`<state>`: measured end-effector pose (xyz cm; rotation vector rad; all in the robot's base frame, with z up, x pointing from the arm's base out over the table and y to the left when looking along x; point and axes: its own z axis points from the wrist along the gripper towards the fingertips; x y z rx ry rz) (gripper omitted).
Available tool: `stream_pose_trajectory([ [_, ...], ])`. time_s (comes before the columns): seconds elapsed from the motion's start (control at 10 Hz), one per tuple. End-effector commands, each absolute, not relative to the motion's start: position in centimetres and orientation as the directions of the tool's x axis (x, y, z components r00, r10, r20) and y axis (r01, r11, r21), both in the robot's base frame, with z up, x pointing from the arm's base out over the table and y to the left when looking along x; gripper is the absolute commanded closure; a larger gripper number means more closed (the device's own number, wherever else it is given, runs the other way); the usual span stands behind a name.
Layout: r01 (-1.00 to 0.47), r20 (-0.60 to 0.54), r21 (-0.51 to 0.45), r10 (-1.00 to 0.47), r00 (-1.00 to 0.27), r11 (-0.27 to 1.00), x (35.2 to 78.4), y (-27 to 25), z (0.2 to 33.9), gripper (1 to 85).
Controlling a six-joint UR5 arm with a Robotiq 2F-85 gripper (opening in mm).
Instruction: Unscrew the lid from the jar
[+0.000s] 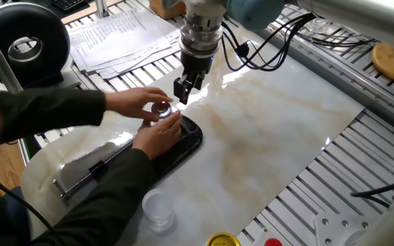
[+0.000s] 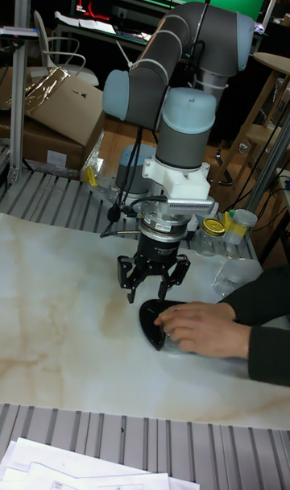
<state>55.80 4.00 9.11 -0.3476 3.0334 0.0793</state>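
The small clear jar (image 1: 161,116) stands at the head of the black C-clamp (image 1: 185,139), with its shiny silvery lid (image 1: 160,107) on top. A person's two hands (image 1: 157,132) close around the jar and partly cover it. My gripper (image 1: 186,89) hangs just above and to the right of the lid, open, with nothing between its fingers. In the tall fixed view the gripper (image 2: 153,285) hovers open over the clamp's end (image 2: 151,322), and the hand (image 2: 203,330) hides the jar and lid.
A frosted clear cup (image 1: 158,208) and a gold-yellow lid (image 1: 222,240) sit near the front edge. Papers (image 1: 115,34) and a black round device (image 1: 24,42) lie at the back left. The person's arms (image 1: 60,109) reach across the left side of the marble board (image 1: 272,130).
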Motion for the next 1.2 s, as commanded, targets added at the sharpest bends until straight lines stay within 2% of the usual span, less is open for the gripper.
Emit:
stream_pose_trajectory([
  [0.0, -0.148, -0.053, 0.016, -0.147, -0.988, 0.989, 55.3, 3.2, 9.4, 26.7],
  [0.2, -0.081, -0.047, 0.008, -0.08, -0.996, 0.997, 55.5, 3.0, 9.7, 27.0],
  [0.3, -0.069, -0.043, -0.005, -0.069, -0.997, 0.998, 55.5, 2.6, 9.9, 30.0],
  [0.5, -0.069, -0.04, -0.009, -0.069, -0.997, 0.998, 55.6, 2.3, 10.1, 34.3],
  [0.9, -0.075, -0.042, -0.007, -0.075, -0.996, 0.997, 55.9, 2.2, 10.7, 35.7],
  [1.1, -0.12, -0.056, 0.027, -0.119, -0.991, 0.992, 56.2, 3.4, 11.1, 35.0],
])
